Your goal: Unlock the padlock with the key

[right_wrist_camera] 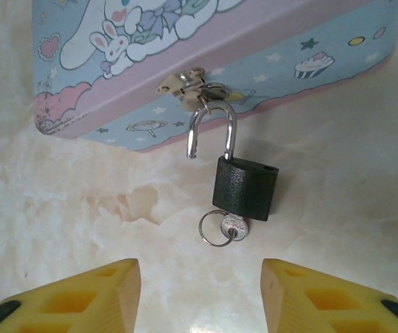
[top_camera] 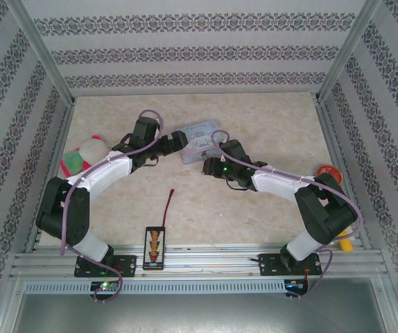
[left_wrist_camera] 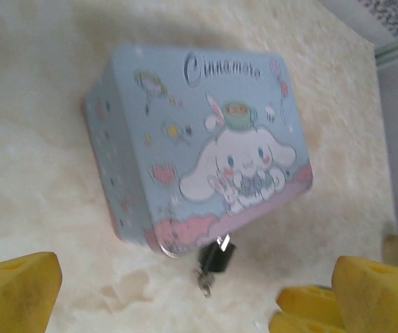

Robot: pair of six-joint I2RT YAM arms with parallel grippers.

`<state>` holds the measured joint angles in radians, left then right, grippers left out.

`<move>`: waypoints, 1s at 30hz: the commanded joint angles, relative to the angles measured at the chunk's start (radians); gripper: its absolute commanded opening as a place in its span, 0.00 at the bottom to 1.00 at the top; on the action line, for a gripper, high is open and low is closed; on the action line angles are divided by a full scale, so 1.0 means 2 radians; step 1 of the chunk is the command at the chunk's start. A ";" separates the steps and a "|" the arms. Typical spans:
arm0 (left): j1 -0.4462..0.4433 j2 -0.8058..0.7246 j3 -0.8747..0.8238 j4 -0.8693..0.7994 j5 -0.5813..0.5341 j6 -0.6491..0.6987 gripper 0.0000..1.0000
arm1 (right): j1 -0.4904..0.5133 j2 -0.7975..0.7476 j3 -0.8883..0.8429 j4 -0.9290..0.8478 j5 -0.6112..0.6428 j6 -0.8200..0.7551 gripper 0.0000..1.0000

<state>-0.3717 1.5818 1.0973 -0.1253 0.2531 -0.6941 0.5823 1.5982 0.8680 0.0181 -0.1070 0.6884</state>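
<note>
silvery shackle (right_wrist_camera: pixel 213 118) open on the padlock (right_wrist_camera: pixel 245 186)

right gripper (right_wrist_camera: pixel 200 277) is released, its yellow fingers apart with nothing between them, low over the pale bench (right_wrist_camera: pixel 60 229). just beyond it the key (right_wrist_camera: pixel 234 226), on its ring, sits in the base of the dark padlock. one shackle leg is free of the body, and the shackle hooks through the hasp of the blue tin (right_wrist_camera: pixel 310 41), toward the bench's far edge, about midway along. left gripper (left_wrist_camera: pixel 185 295) hangs released near the tin.
</note>
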 commanded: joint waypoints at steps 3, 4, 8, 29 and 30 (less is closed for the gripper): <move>0.006 0.045 0.070 -0.095 -0.097 0.068 0.99 | 0.009 0.032 0.051 -0.089 0.078 -0.025 0.55; 0.008 0.055 0.081 -0.101 -0.098 0.069 0.99 | 0.009 0.040 0.056 -0.092 0.080 -0.027 0.56; 0.013 0.087 0.101 -0.099 -0.090 0.069 0.99 | 0.008 0.071 0.079 -0.102 0.079 -0.033 0.62; 0.019 0.153 0.135 -0.092 -0.086 0.075 0.99 | 0.009 0.164 0.154 -0.116 0.075 -0.055 0.56; 0.019 0.153 0.135 -0.092 -0.086 0.075 0.99 | 0.009 0.165 0.154 -0.118 0.077 -0.055 0.55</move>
<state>-0.3450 1.8626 1.3445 -0.2863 0.0959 -0.5709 0.5938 1.9072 1.1481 -0.1867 0.0193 0.5949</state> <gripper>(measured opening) 0.993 0.558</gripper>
